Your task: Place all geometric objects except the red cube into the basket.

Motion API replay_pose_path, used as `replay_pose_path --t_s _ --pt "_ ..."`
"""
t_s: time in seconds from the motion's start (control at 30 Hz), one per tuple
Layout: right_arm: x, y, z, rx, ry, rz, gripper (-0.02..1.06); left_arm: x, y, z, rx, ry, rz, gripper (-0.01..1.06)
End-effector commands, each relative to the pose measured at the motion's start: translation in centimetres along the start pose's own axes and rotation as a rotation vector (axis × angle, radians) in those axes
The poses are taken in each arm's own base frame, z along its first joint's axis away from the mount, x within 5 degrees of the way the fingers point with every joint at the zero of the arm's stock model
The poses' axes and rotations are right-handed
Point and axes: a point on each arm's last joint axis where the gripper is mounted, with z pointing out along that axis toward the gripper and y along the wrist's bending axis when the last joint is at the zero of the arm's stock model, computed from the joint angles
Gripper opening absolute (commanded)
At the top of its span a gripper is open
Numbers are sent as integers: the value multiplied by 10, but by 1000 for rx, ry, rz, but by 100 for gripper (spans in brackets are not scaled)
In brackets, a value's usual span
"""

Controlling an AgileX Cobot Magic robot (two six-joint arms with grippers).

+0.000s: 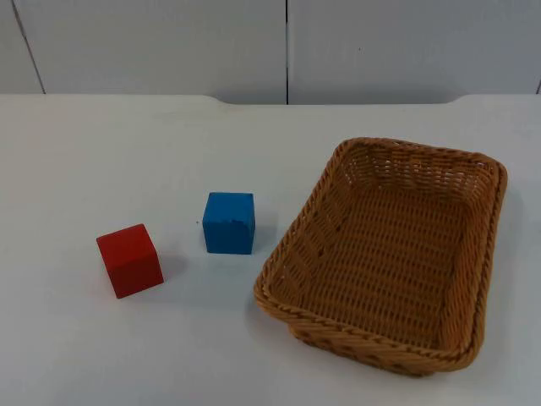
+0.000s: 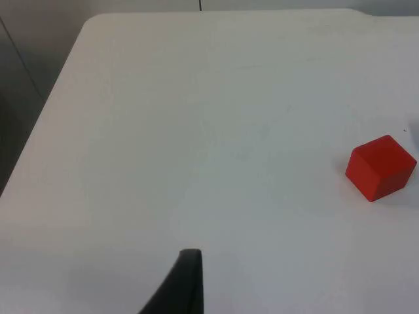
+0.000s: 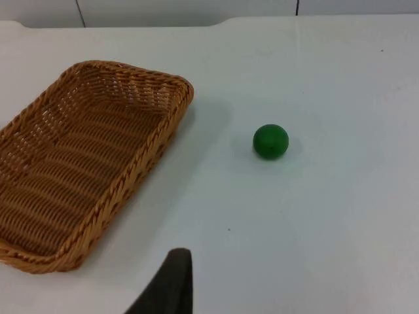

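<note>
A blue cube [image 1: 228, 222] sits on the white table, a short way left of the woven basket [image 1: 287, 262]. Further left lies a red cube [image 1: 129, 260], which my left wrist view catches as the red cube [image 2: 380, 167], well off from my left gripper [image 2: 186, 281]. A small green ball [image 3: 270, 141] rests on the table beside the basket [image 3: 157, 131], on the side away from the cubes. My right gripper [image 3: 173, 281] hovers short of both the ball and the basket's near corner. Nothing lies inside the basket.
The grey partition wall [image 1: 287, 42] closes off the table at the back. In the left wrist view, the table's edge [image 2: 46, 104] runs along one side with a dark gap beyond it.
</note>
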Motion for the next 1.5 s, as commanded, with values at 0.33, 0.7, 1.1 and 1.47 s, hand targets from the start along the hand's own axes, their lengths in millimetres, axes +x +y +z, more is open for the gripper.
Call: replay_pose_path --t_s 0.33,0.7,1.1,1.47 --pt "-21 1 17 9 91 -1 105 -13 -1 4 10 47 -24 105" --pt "-87 2 58 11 160 -26 105 -69 -6 41 65 199 -71 105" --pt "-102 3 121 10 295 -29 105 -88 -6 75 71 319 -76 105" --pt "-103 3 126 7 290 -26 105 -107 -24 91 301 296 106 103"
